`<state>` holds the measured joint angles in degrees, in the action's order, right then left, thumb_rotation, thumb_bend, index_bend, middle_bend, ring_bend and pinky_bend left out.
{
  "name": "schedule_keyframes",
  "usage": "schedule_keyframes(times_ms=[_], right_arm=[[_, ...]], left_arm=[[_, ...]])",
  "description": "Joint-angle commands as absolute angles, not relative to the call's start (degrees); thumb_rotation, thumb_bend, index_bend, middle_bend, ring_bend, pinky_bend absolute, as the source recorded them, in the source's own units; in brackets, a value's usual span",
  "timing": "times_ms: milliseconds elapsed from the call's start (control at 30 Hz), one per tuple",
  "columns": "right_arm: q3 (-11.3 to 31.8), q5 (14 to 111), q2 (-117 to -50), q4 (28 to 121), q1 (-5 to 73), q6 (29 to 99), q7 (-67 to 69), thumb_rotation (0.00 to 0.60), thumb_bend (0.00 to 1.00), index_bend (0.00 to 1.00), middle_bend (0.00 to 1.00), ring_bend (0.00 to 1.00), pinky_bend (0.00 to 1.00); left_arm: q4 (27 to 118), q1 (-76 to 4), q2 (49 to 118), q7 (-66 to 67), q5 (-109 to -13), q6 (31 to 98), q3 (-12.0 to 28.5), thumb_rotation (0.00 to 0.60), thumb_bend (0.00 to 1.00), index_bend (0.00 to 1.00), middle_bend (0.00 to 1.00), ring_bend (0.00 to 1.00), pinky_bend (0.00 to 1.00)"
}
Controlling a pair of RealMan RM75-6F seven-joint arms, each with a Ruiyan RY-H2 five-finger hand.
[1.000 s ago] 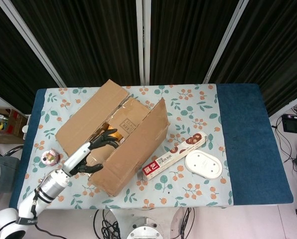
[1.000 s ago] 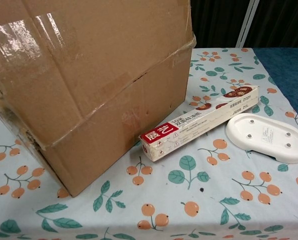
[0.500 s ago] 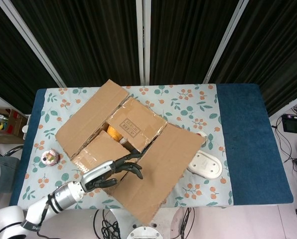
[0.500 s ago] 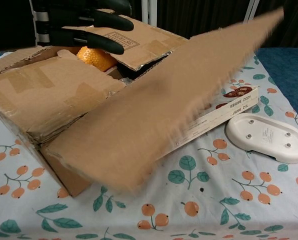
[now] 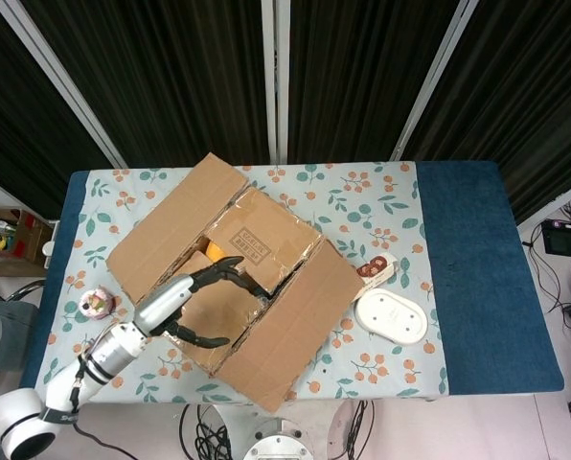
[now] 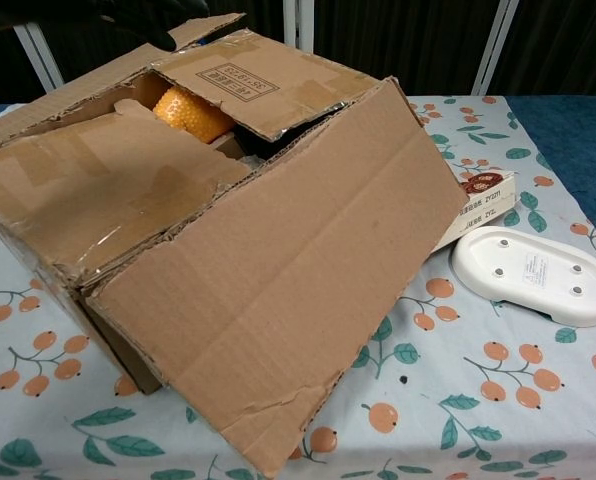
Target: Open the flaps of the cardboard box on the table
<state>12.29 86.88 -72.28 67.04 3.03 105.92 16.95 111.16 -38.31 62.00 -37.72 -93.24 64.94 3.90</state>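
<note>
The cardboard box [image 5: 266, 235] sits left of centre on the floral tablecloth. Its far long flap [image 5: 175, 225] lies spread outward. Its near long flap [image 5: 290, 331] hangs down and out over the box's side, filling the front of the chest view [image 6: 288, 290]. Two short inner flaps still cover most of the opening, one bearing a printed label [image 6: 243, 78]. An orange object [image 5: 218, 254] shows in the gap between them. My left hand [image 5: 209, 297] hovers over the nearer inner flap with its fingers spread, holding nothing; its dark fingers [image 6: 148, 12] show at the chest view's top. My right hand is out of view.
A long red-and-white carton [image 5: 376, 270] lies right of the box, mostly hidden by the lowered flap. A white oval tray [image 5: 391, 316] lies beside it. A small pink object [image 5: 96, 303] sits near the left edge. Blue cloth [image 5: 477, 268] covers the table's right end.
The near long flap swung from upright outward and down, now covering most of the carton. My left hand drew back from the flap to over the nearer inner flap.
</note>
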Motion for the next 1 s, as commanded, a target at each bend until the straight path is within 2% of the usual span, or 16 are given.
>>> schedule_keyframes(times_ms=[33,267,367,533,1000], right_arm=[[12.4,87.2,-71.8,68.0,3.0,106.1,16.3,0.600,0.33,0.00,0.00,0.00,0.00],[12.4,87.5,-71.0,69.8,2.6,106.3,15.2,0.600,0.33,0.00,0.00,0.00,0.00],[12.5,87.2,-70.8,70.1,2.3,106.3,15.2,0.600,0.33,0.00,0.00,0.00,0.00],[12.8,86.4,-70.6,70.2,2.0,105.9,15.6,0.600,0.33,0.00,0.00,0.00,0.00],[13.3,85.8,-71.0,69.3,2.1,105.0,16.5,0.600,0.33,0.00,0.00,0.00,0.00]], left_arm=[[101.8,-35.1,68.8,-7.1,-87.8,73.0,8.0,0.600,0.15,0.02,0.19,0.14,0.21],[84.7,-38.4,78.4,8.2,-91.5,74.5,9.7,0.600,0.15,0.01,0.06,0.08,0.21],[78.1,-40.3,82.6,9.1,-94.1,75.7,10.1,0.600,0.16,0.00,0.01,0.06,0.21],[67.8,-43.6,89.1,6.3,-97.6,77.4,10.3,0.600,0.16,0.00,0.00,0.05,0.20],[56.6,-49.0,96.6,1.0,-96.3,73.3,10.0,0.600,0.16,0.00,0.00,0.05,0.19]])
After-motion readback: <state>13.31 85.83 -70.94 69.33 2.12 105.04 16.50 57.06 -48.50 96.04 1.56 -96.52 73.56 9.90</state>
